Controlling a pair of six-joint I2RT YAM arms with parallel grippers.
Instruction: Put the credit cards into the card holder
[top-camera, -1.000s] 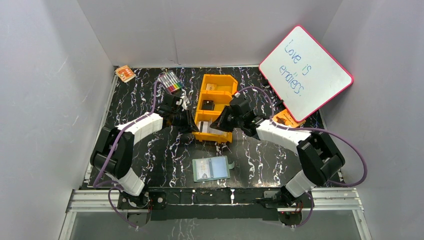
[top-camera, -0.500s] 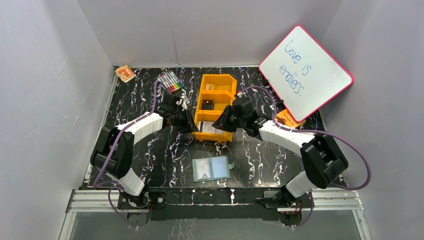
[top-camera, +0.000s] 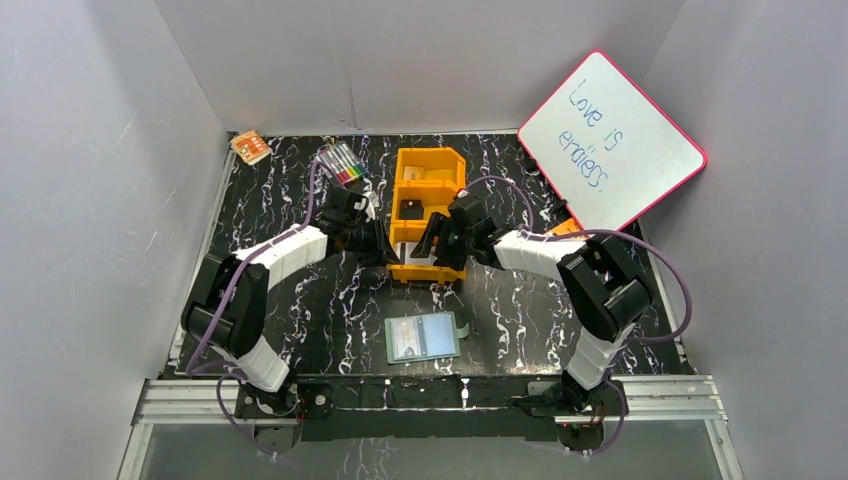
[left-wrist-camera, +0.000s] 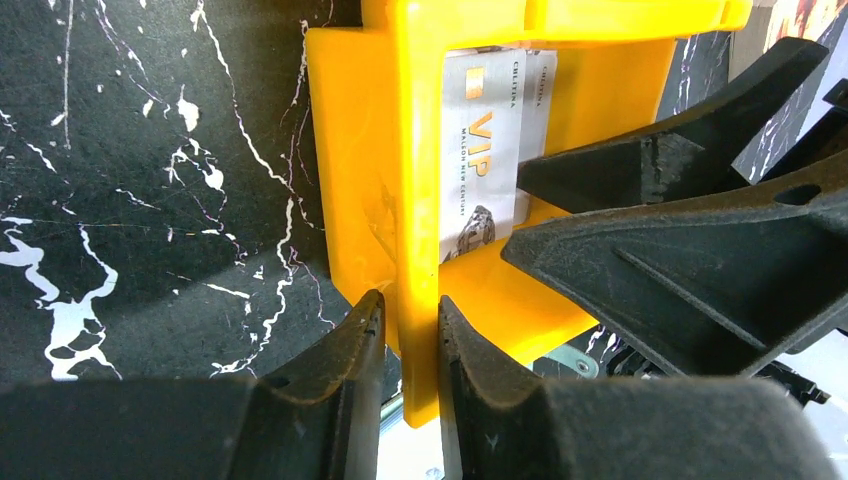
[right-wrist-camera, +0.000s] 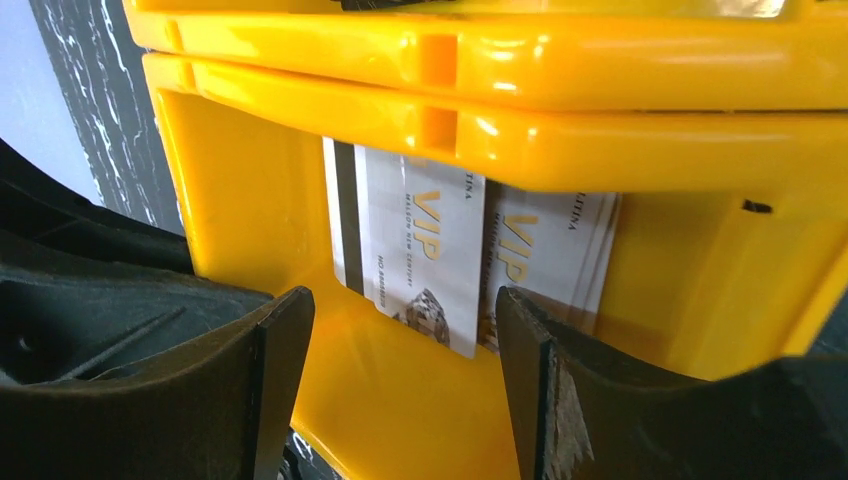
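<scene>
Top external view: an orange tray (top-camera: 440, 157) is seen at the middle of a black marbled table (top-camera: 300, 300). Both arms are reached to its near compartment, most of which is covered by them. The left gripper (top-camera: 378, 248) is set at the tray's near left corner. The right gripper (top-camera: 432, 243) is held over the near compartment from the right. The card holder (top-camera: 423, 337) is laid open and flat on the table near the arm bases, well apart from the tray. A pale printed panel is seen on its left half, but whether that is a card in a pocket cannot be told.

In the left wrist view, the left gripper's fingers (left-wrist-camera: 350, 360) are closed tight on the tray's side wall, one outside and one inside; nothing else is held. The credit cards (left-wrist-camera: 482, 150) are seen beyond, inside the compartment, with gold "VIP" print. Their far ends are cut off by the tray's rim, and their right side is hidden by the right gripper's black fingers.

In the right wrist view, the jaws are spread wide and nothing is gripped. The cards are seen past the fingertips as an overlapping fan, with a dark stripe on the leftmost. Their upper ends are hidden under the tray's divider, so their number cannot be settled. Whether the fingertips touch the tray floor cannot be told.
</scene>
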